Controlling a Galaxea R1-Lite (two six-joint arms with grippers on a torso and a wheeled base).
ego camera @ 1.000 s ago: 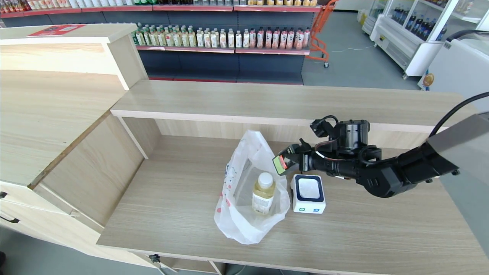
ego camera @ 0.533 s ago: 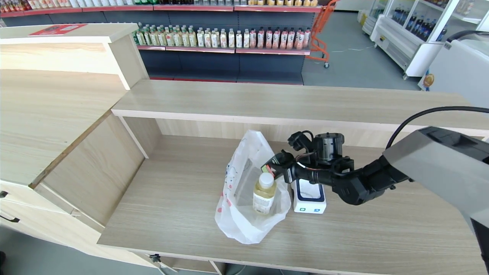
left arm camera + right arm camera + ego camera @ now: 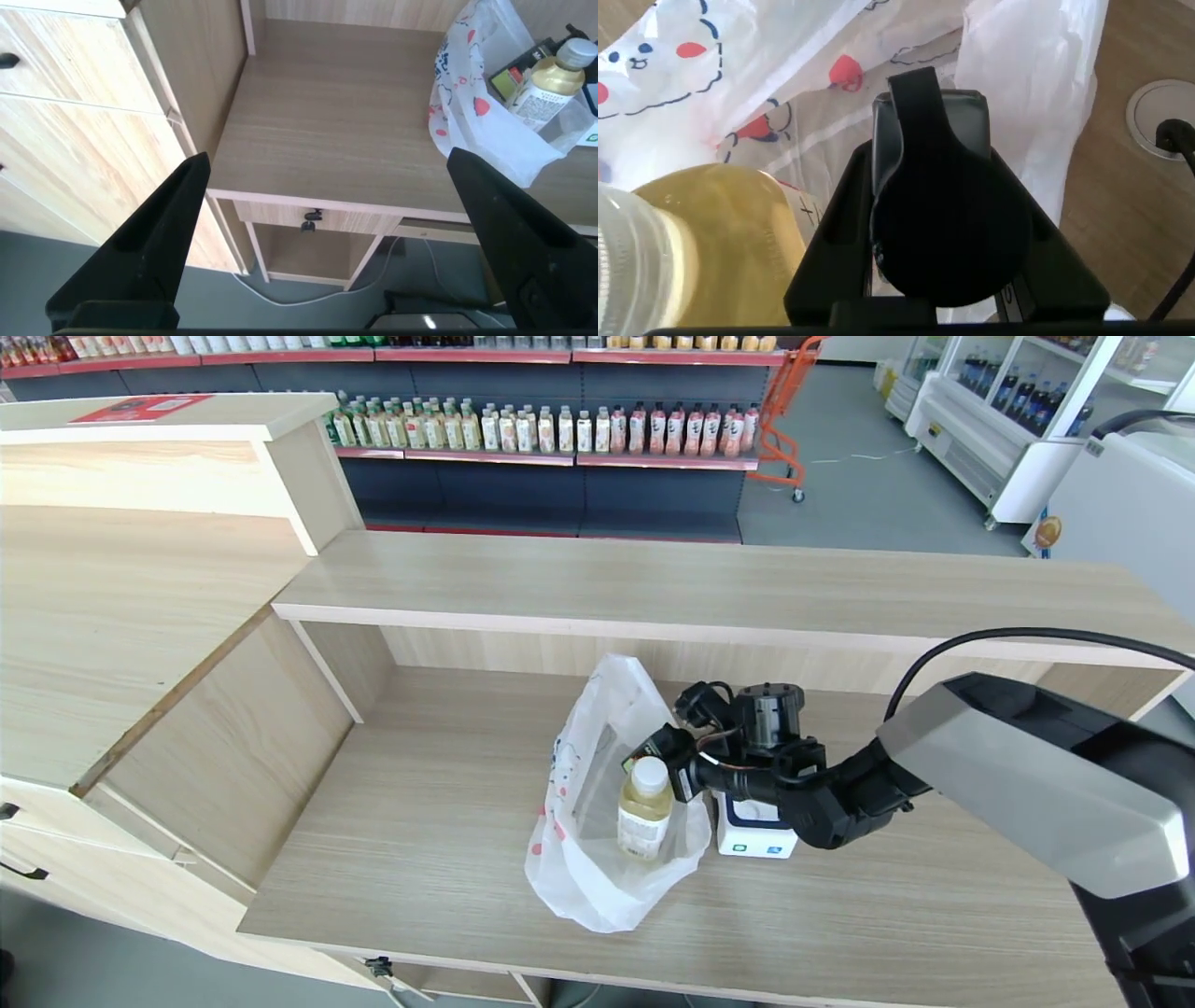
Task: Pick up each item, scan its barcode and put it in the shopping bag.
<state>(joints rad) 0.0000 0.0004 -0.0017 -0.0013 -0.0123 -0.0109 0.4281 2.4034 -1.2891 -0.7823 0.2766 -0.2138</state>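
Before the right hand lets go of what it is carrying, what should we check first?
1. Grip: right hand is closed on the small pump bottle. Ok.
2. Position: the pump bottle is down inside the shopping bag, beside the bottle cap. Ok.
3. Bag mouth: stands open. Ok.
4. Room inside: the bottle stands upright in the bag, and the free space beside it is hard to judge. Cannot tell.
5. Barcode read at the scanner: cannot tell.
6. Left hand: open, off the counter's near edge, apart from the bag. Ok.
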